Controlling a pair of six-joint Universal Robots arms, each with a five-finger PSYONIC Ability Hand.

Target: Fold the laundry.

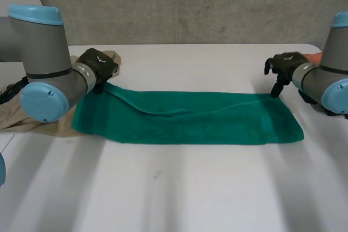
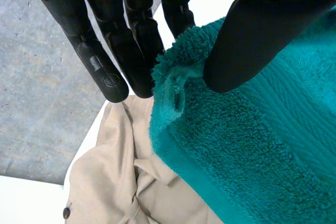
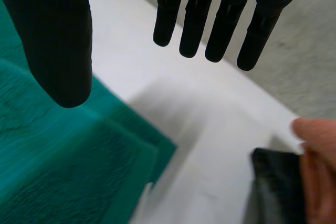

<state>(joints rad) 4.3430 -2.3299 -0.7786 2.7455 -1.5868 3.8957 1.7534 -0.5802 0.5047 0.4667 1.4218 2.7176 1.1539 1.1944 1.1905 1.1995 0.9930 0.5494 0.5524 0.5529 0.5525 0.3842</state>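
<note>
At teal towel (image 1: 190, 118) far corners: our left hand (image 2: 131, 51) pinches one, right hand (image 3: 197, 24) hovers unclenched; we must grasp before folding.

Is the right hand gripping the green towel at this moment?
No: in the right wrist view the right hand has straight fingers held apart from the thumb above the green towel, pinching nothing.

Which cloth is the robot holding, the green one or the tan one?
The green towel. The left hand pinches its corner between thumb and fingers; the tan garment just lies partly under it, untouched.
</note>
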